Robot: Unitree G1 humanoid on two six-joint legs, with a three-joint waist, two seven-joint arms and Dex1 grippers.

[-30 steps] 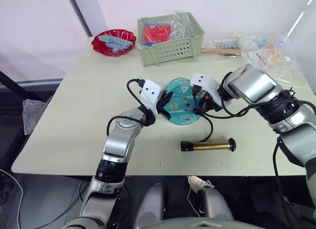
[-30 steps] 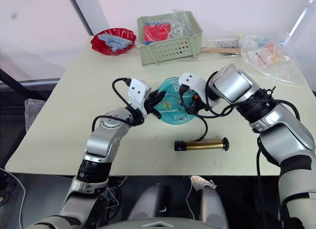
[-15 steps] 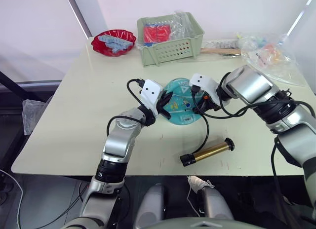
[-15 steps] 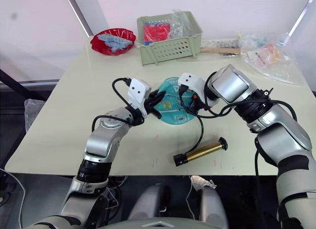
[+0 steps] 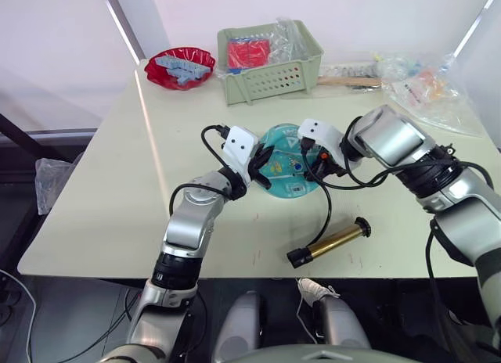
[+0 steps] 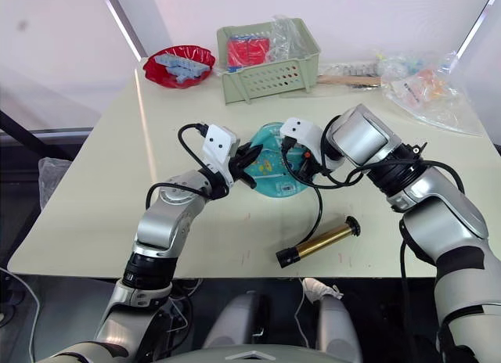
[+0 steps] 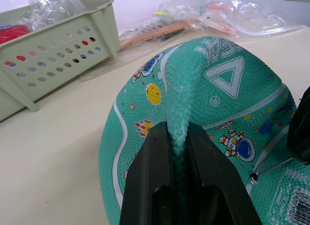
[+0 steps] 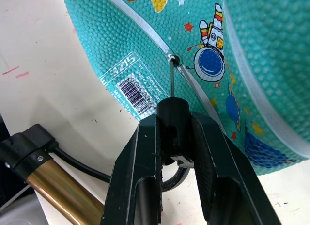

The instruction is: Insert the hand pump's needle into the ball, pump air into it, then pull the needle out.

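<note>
The saggy teal ball [image 5: 286, 175] lies at the table's middle. My left gripper [image 7: 178, 133] is shut on a raised fold of the ball [image 7: 218, 74], at its left side. At the ball's right side, my right gripper [image 8: 174, 124] is shut on the black fitting [image 8: 173, 107] of the needle [image 8: 172, 79]. The needle's tip sits at the valve hole [image 8: 173, 60] on a white line. The thin black hose [image 5: 327, 203] loops down from the fitting to the hand pump [image 5: 333, 241]. The pump lies slanted on the table in front of the ball, held by neither gripper.
A green perforated basket [image 5: 270, 66] with red packets stands at the back. A red bowl [image 5: 180, 66] sits at the back left. Clear plastic bags [image 5: 423, 89] clutter the back right. The table's front edge [image 5: 235, 275] runs just below the pump.
The pump has swung from lying level to slanted, its black end nearer the front edge. Both grippers have kept their holds and barely moved.
</note>
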